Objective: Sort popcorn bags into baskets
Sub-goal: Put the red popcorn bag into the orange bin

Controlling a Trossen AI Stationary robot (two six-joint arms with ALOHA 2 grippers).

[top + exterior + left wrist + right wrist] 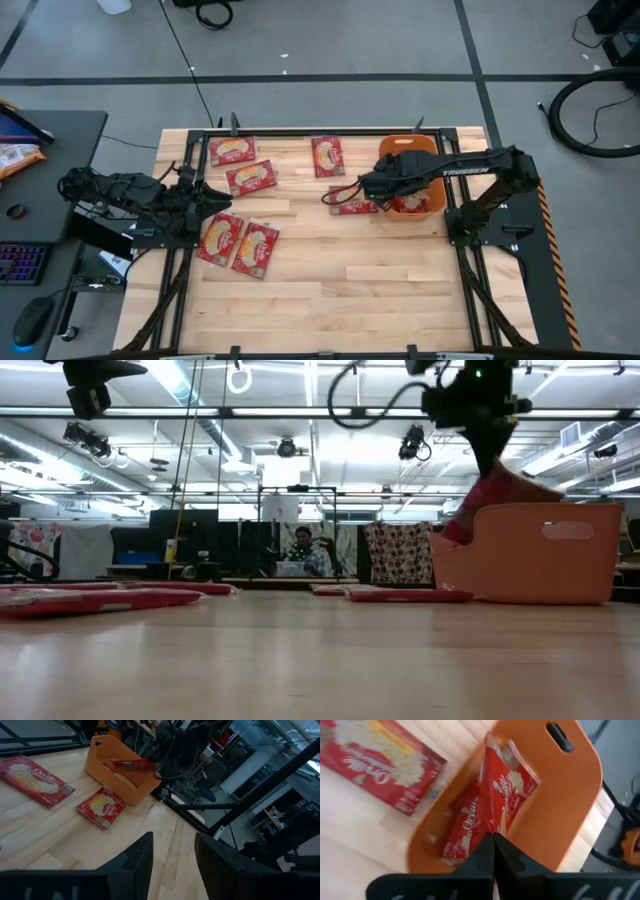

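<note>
The right pincer (492, 845) pinches a popcorn bag (490, 805) by its edge over the basket (570, 800), probably to drop it in. The left pincer (172, 855) waits open at the left of the tabletop (380, 280).

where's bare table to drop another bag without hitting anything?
Free: the whole near half of the table, below the two side-by-side popcorn bags. Crowded: the far strip, with four more bags, the orange basket, and right gripper over it.

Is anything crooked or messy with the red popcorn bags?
One flat red popcorn bag sticks up tilted over the rim of the orange plastic basket, pinched in the shut right gripper, not lying flat like another bag inside. Six more packets lie scattered at odd angles on the wooden table. Nothing looks torn or spilled.
</note>
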